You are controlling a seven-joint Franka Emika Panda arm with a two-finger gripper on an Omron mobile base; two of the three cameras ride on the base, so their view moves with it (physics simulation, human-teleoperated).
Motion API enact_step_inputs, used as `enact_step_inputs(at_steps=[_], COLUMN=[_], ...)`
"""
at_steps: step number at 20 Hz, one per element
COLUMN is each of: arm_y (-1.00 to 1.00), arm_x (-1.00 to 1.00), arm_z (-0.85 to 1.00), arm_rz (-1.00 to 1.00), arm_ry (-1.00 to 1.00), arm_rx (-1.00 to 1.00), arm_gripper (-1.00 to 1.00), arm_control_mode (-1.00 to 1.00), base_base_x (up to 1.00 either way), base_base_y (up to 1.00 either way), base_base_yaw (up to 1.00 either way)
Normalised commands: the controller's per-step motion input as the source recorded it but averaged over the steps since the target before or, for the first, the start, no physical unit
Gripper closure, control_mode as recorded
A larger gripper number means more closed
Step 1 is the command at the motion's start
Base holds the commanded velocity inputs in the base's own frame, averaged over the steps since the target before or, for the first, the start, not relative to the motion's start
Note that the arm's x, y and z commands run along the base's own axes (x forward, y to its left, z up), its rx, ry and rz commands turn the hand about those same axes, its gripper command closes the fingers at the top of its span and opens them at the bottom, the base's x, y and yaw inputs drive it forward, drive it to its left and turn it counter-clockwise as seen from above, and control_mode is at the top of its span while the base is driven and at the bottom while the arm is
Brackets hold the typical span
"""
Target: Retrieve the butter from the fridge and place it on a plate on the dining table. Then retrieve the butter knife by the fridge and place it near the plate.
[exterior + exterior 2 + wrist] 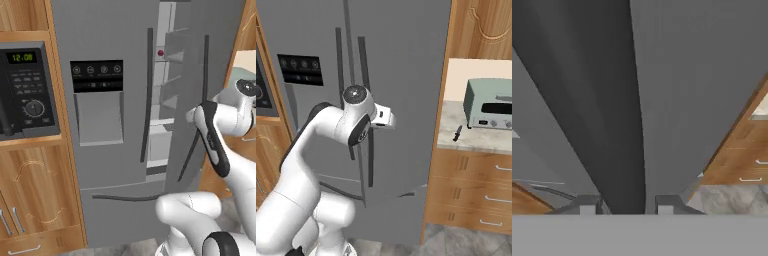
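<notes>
Gripper [626, 205] is clenched around the long dark handle [607, 110] of the right door [192, 100] of the fridge [110, 125], I judge to pull it wider. Shelves show through the gap; the butter I cannot see. Butter knife [457, 133] lies on the surface [456, 142] beside a toaster oven [488, 104].

The tall grey French-door fridge [115, 125] runs off the frame's top; its right door hides most inner shelves. On the grey stone worktop [456, 142] at right, a small dark knife [457, 133] is too tiny to make out.
</notes>
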Motion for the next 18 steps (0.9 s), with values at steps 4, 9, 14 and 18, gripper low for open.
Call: enact_step_inputs(at_steps=[4, 9, 14, 18], arm_y=[-1.0, -0.4, 0.0, 0.0], arm_x=[-0.98, -0.77, -0.52, -0.66], arm_z=[0.18, 0.13, 0.35, 0.39], arm_rz=[0.03, 0.01, 0.0, -0.09], arm_ry=[0.24, 0.07, -0.11, -0.1], arm_rx=[0.09, 0.02, -0.06, -0.1], arm_gripper=[1.0, 1.0, -1.0, -1.0], arm_control_mode=[-1.0, -1.0, -1.0, -1.0], base_base_x=[0.0, 0.0, 0.0, 0.0], base_base_y=[0.0, 0.0, 0.0, 0.0], base_base_yaw=[0.0, 0.0, 0.0, 0.0])
